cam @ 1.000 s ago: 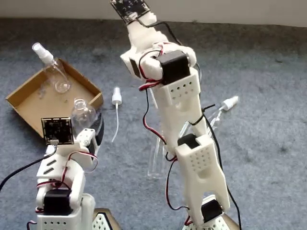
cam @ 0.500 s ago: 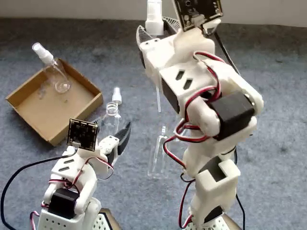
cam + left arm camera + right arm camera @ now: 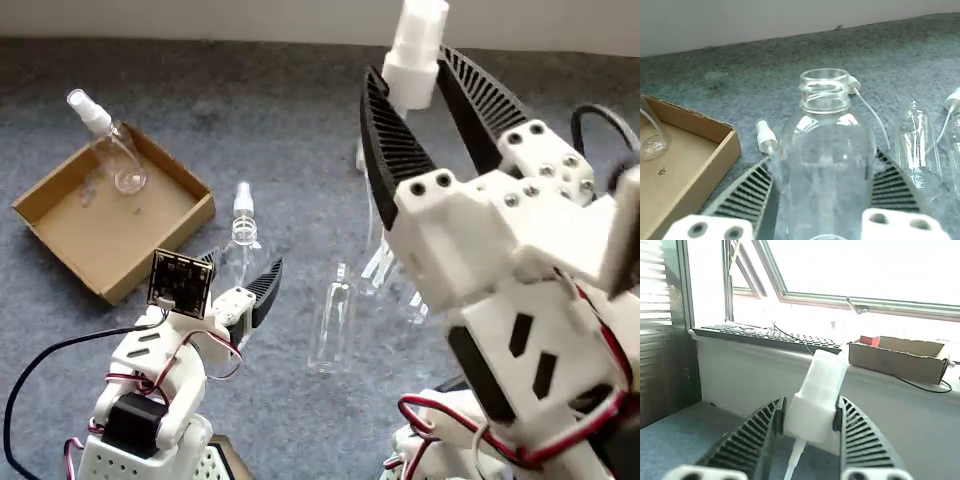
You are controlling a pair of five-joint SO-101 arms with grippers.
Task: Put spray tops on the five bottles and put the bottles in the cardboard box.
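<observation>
While capping step in hand (one capped bottle point(image 3: 115, 150) leans in cardboard box point(image 3: 90, 225), 10 o'clock): left gripper point(image 3: 825, 165) clamps open-necked bottle point(image 3: 824, 92), 8 o'clock; right gripper point(image 3: 810, 412) pinches spray top point(image 3: 822, 370) aloft, 1 o'clock. Next: align stem over neck, lower, seat.

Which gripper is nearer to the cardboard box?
Left. The left gripper holds a bottle beside the cardboard box; the right gripper is raised farther away, clamping a spray top.

A grey carpet point(image 3: 200, 110) covered the work surface. On a white ledge point(image 3: 755, 347), a black keyboard point(image 3: 770, 336) lay near a brown carton point(image 3: 895, 357). Slatted blinds point(image 3: 660, 285) hung beside the ledge.
</observation>
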